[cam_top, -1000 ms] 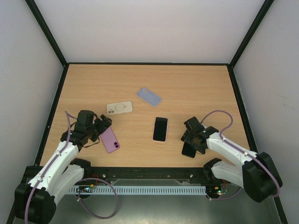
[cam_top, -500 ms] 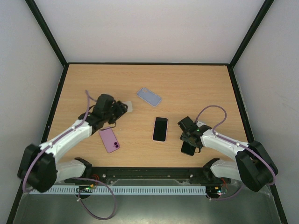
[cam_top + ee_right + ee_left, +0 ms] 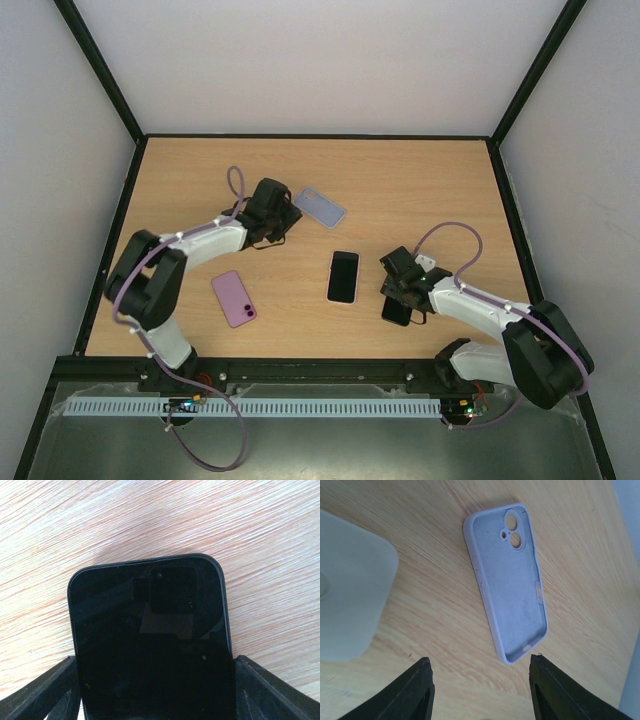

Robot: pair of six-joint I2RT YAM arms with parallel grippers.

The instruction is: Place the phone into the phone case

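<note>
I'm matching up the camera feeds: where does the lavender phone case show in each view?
Top external: the lavender phone case lies upper middle, just right of the left end effector.
Left wrist: centre of the picture, open side up, beyond the fingertips.
Right wrist: not in it; the black phone fills the lower part.
Shared landmark: the wooden table, seen in all three.

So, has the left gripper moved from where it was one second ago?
Yes. The left gripper moved up and right in the top view, away from the pink phone, toward the lavender case.
</note>
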